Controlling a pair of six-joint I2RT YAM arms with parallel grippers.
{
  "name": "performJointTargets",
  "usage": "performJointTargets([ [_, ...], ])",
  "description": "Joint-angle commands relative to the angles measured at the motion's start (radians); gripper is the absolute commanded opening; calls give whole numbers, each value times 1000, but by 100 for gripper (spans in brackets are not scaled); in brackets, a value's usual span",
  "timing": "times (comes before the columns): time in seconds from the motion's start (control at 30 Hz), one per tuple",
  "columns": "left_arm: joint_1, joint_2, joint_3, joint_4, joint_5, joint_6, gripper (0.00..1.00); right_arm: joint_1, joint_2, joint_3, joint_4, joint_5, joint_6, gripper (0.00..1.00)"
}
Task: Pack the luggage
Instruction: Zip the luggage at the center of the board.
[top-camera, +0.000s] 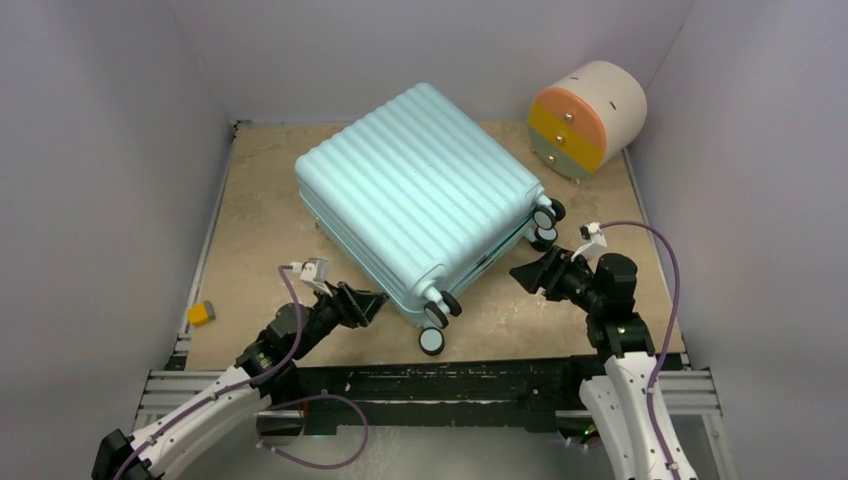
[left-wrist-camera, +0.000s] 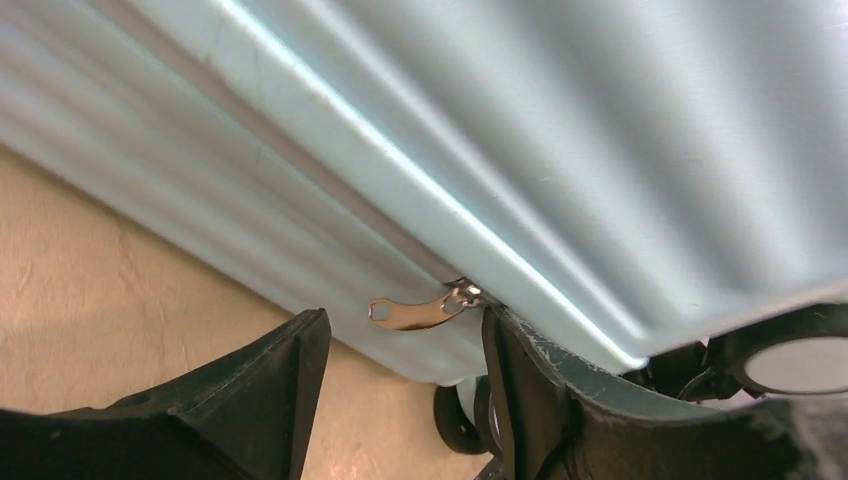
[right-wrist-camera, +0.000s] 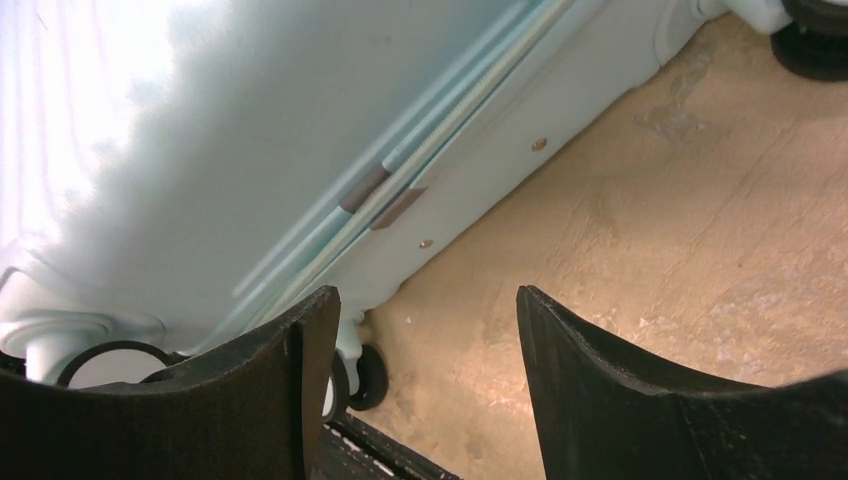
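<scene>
Across the middle of the tan table (top-camera: 250, 190) I have the luggage (top-camera: 420, 190) lying flat and zipped shut. Its ribbed teal shell faces up, and it is skewed so its wheeled end faces me and to the right.

My left gripper (top-camera: 365, 305) sits low against the luggage's near-left side, close to its nearest corner. In the left wrist view that gripper (left-wrist-camera: 402, 335) is spread. The small metal zipper pull (left-wrist-camera: 415, 312) hangs from the luggage's seam in the gap between the fingers, and nothing is pinched. One finger (left-wrist-camera: 520, 380) is just beside the slider; I cannot tell whether it touches.

My right gripper (top-camera: 525, 272) is just off the luggage's wheeled end, near the far pair of wheels (top-camera: 545, 218). In its own view the gripper (right-wrist-camera: 425, 300) is also spread, with only bare table between the tips and the luggage's seam running above them. It holds nothing.

A round cream drawer unit (top-camera: 588, 118) lies beyond the luggage's far right corner. A small yellow block (top-camera: 201, 313) sits well apart from the luggage, off its near-left side.
</scene>
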Motion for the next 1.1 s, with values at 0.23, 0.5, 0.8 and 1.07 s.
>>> performJointTargets([
  [0.23, -14, 3, -111, 265, 57, 250, 61, 4, 17, -19, 27, -46, -1, 68],
  [0.5, -36, 141, -49, 142, 30, 242, 57, 4, 19, -1, 10, -45, -8, 68],
  [0.8, -109, 62, 1, -52, -78, 168, 54, 4, 17, 8, -7, -34, -18, 68],
  [1.07, -195, 107, 63, -191, -153, 97, 60, 4, 22, -7, 25, -27, -1, 68],
])
